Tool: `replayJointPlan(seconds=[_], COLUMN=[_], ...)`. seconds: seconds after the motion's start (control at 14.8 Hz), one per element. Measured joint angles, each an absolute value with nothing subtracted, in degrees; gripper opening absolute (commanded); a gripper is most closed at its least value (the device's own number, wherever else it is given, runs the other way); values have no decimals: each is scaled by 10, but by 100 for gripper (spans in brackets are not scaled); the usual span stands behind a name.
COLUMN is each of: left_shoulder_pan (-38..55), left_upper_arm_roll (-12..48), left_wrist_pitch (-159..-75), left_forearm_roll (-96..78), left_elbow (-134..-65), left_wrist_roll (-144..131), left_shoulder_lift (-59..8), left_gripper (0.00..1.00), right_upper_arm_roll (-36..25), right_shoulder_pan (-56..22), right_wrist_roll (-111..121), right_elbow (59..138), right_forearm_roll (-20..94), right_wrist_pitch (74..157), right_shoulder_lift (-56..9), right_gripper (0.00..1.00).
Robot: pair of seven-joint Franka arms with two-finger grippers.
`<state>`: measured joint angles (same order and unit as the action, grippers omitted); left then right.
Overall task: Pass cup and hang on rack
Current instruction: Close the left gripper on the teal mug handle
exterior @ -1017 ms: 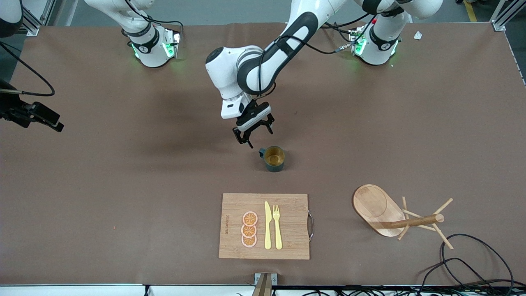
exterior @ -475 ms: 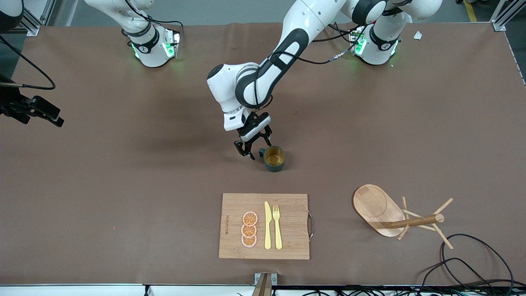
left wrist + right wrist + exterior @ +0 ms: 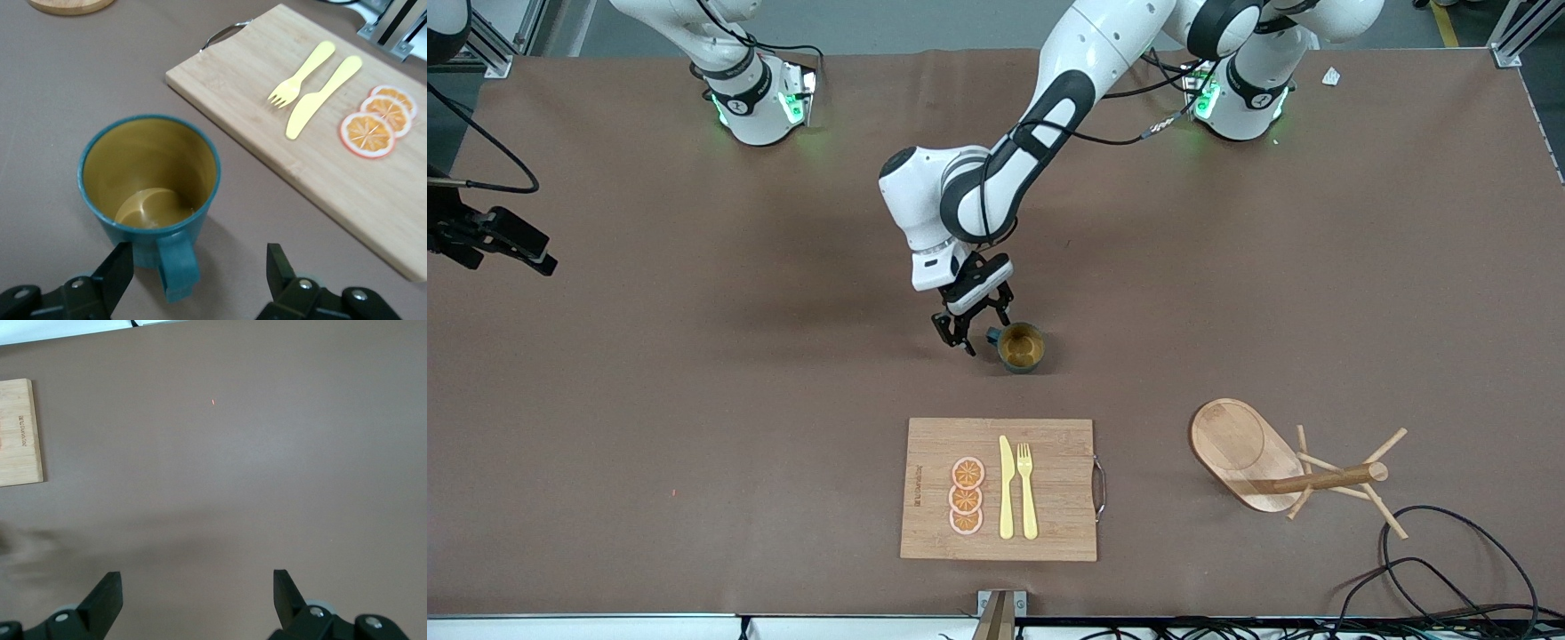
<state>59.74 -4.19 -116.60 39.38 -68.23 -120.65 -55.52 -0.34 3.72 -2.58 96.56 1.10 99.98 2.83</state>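
A: Where is the mug?

B: The teal mug (image 3: 1021,347) stands upright on the brown tabletop (image 3: 694,400), farther from the front camera than the bamboo cutting board (image 3: 1000,489). The left end effector (image 3: 195,280) hangs low with fingers spread, straddling the mug's handle (image 3: 177,264).

A: And the other arm?

B: The right end effector (image 3: 193,600) waits, open, over bare tabletop.

A: What might fail?

B: A finger could nudge the handle, spinning or tipping the mug. The rack (image 3: 1285,467) stands upright, so hanging looks possible.
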Motion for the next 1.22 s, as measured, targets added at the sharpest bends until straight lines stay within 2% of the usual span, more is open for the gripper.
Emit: replayJointPlan(seconds=[0.34,0.95,1.02,1.22], left_shoulder_pan=[603,605,606,608], left_upper_arm_roll=[-42,-39,-39,-39], left_wrist_pitch=[-1166,-1124,-1123,-1121], left_forearm_roll=[394,379,377,375], left_elbow=[-682,-682,-682,-682], left_wrist_roll=[-1207,-1207,-1207,-1217], left_shoulder_lift=[-572,-572,-572,-573], left_gripper=[88,79,77,65], right_upper_arm_roll=[-4,-1,-1,0], right_shoulder_pan=[38,38,38,38], right_wrist_roll=[-26,-26,-26,-26], right_elbow=[966,958,957,951], right_forearm_roll=[11,11,11,11], right_wrist_pitch=[1000,1002,1002,1002], right_shoulder_lift=[28,28,28,28], right_gripper=[100,100,100,100])
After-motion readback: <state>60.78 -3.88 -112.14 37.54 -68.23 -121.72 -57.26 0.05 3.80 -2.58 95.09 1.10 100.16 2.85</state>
